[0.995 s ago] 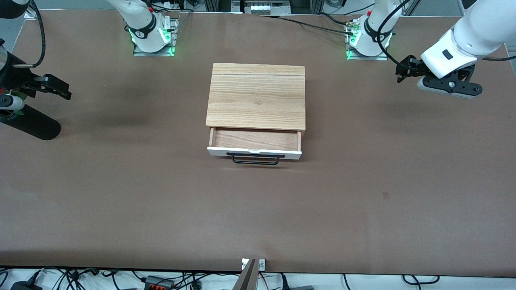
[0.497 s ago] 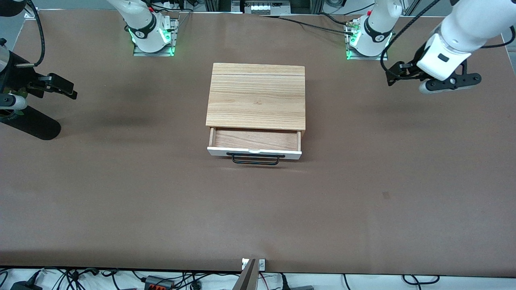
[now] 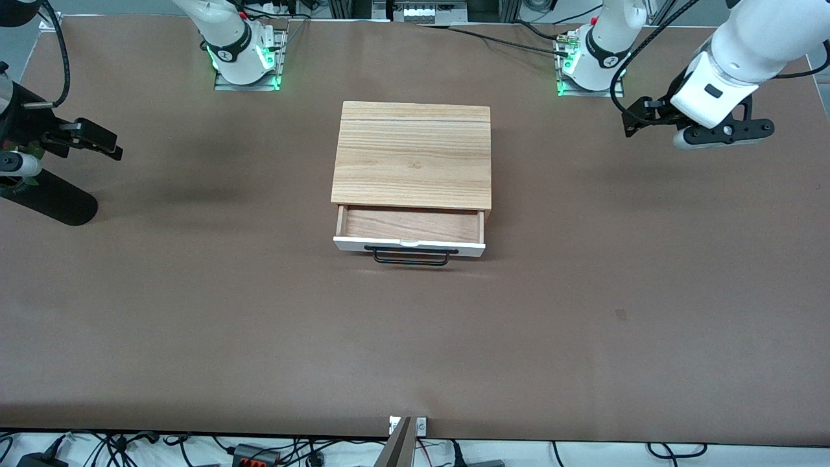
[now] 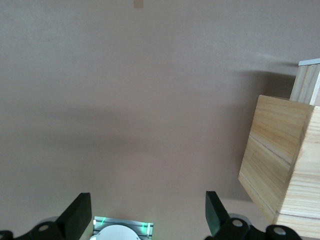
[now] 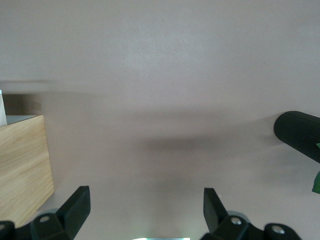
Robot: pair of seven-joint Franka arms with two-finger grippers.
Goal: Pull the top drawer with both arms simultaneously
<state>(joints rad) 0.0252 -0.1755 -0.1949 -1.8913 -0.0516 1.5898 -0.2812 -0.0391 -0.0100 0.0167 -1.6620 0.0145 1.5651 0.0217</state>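
The top drawer [image 3: 409, 244] of the light-wood cabinet [image 3: 412, 155] stands partly pulled out, its white front and black wire handle [image 3: 411, 257] facing the front camera and its wood inside showing. My left gripper [image 3: 639, 117] is open and empty, up over the table toward the left arm's end, well apart from the cabinet. My right gripper [image 3: 104, 144] is open and empty, over the table toward the right arm's end. In the left wrist view the open gripper [image 4: 146, 217] looks past the cabinet [image 4: 280, 165]. In the right wrist view the open gripper [image 5: 145, 205] sees the cabinet's corner [image 5: 22, 170].
A black cylinder [image 3: 48, 201] stands at the right arm's end of the table and shows in the right wrist view [image 5: 297, 135]. The arm bases [image 3: 245, 61] [image 3: 587, 68] glow green. Bare brown tabletop [image 3: 415, 337] surrounds the cabinet.
The left arm has turned its gripper, mostly before half a second ago. The right gripper shifted slightly. The drawer has not moved.
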